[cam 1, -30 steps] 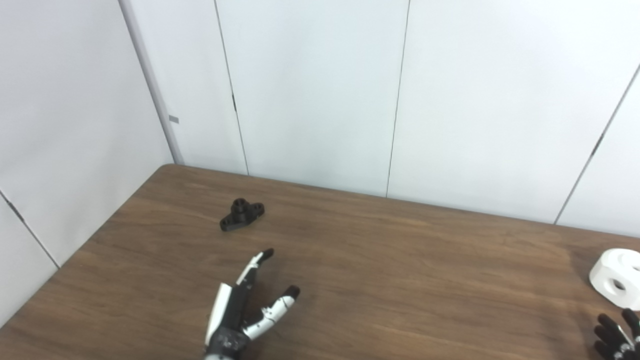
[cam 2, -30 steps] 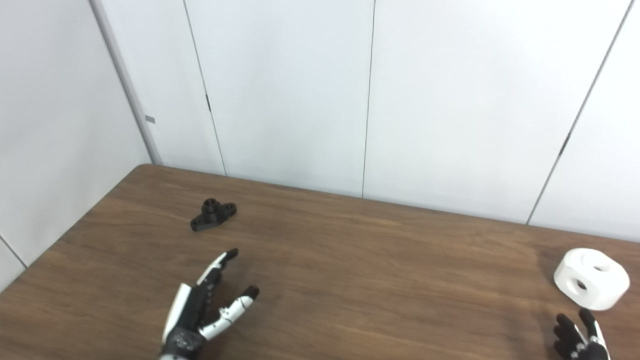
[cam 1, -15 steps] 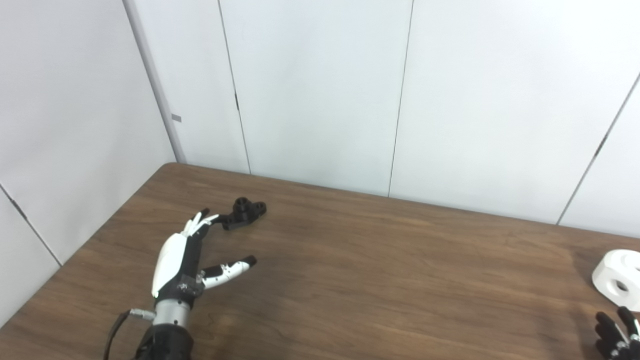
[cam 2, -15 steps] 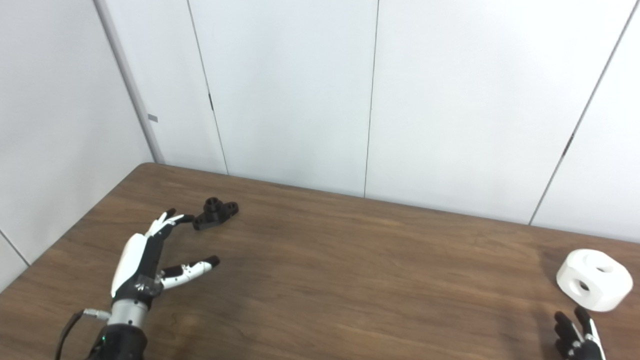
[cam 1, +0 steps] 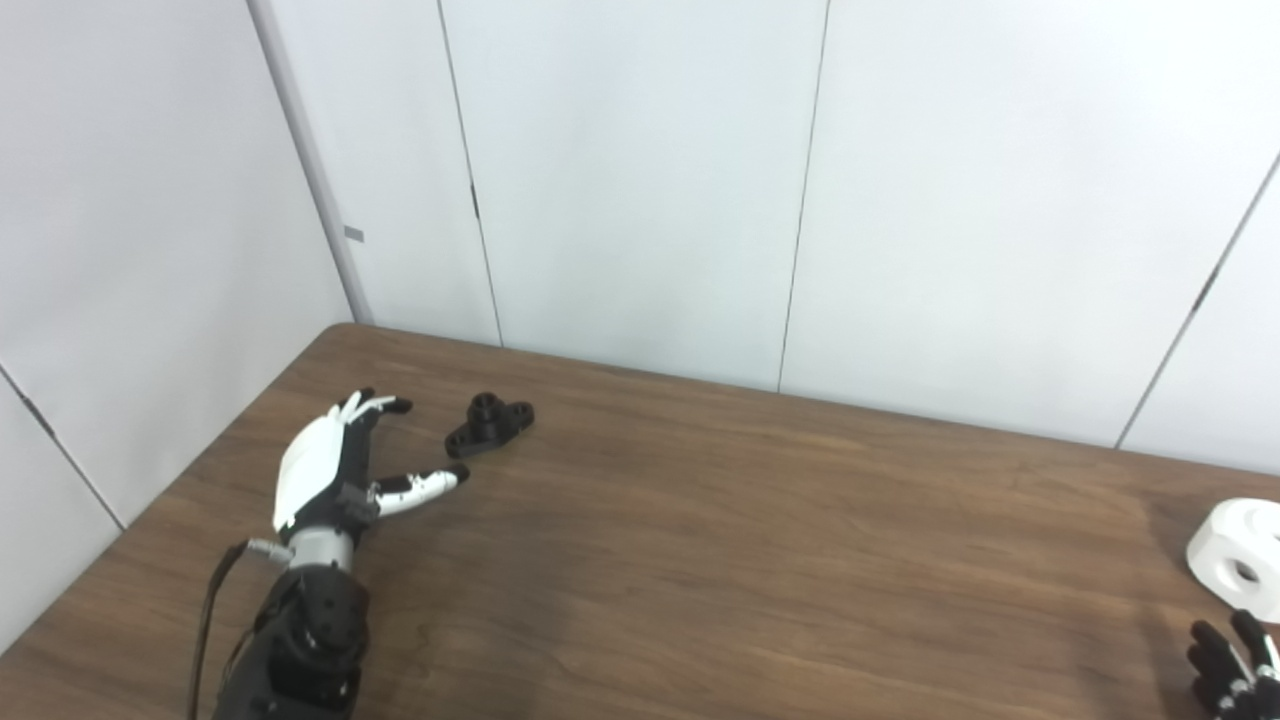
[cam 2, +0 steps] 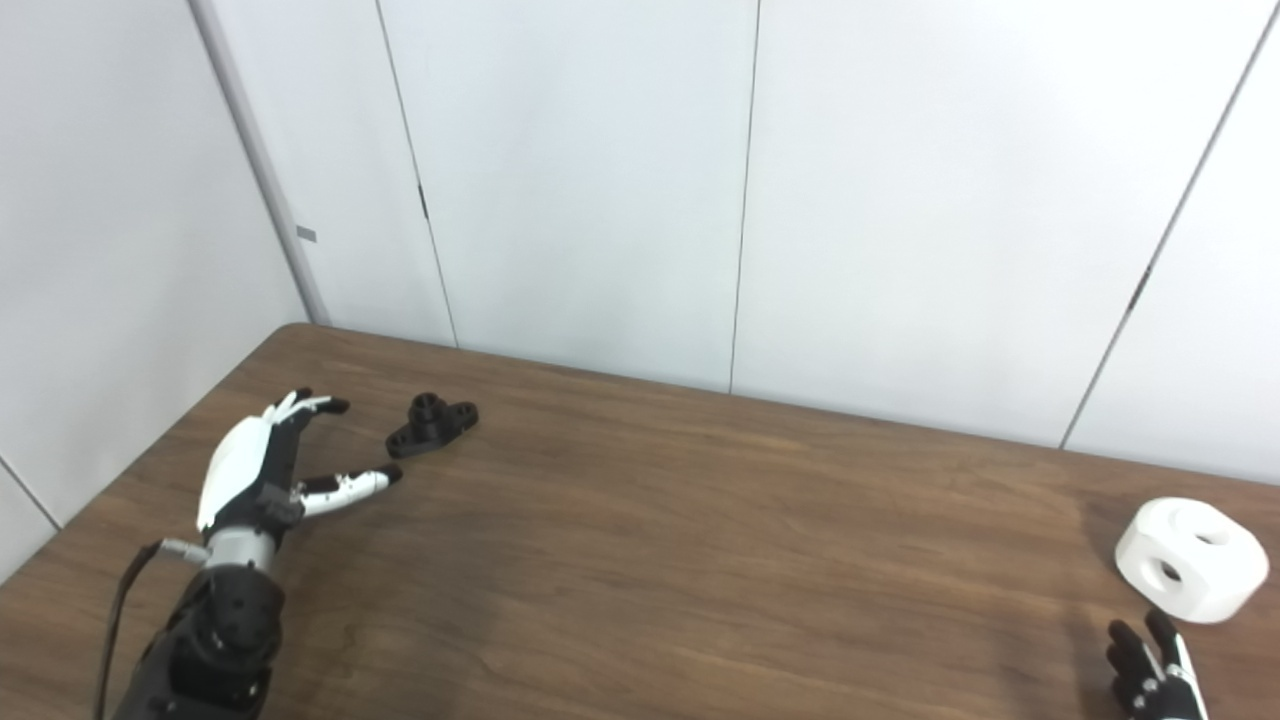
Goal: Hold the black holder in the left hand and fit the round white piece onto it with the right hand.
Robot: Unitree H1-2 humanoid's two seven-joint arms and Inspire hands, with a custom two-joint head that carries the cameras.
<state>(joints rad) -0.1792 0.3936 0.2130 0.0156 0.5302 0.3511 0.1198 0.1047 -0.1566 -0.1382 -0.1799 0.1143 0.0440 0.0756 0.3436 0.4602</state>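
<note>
The black holder lies flat on the wooden table near the far left, also seen in the right eye view. My left hand is open and empty just left of the holder, its thumb tip close below the holder's near end, not touching. The round white piece with holes sits at the right edge of the table. My right hand is at the bottom right, just in front of the white piece; only its fingertips show, spread apart and empty.
White panel walls rise right behind the table's far edge and along its left edge. The table's left edge runs close to my left arm.
My left hand has swung left and forward from the table's middle front to beside the black holder. The right hand has barely moved. The camera shifted slightly.
</note>
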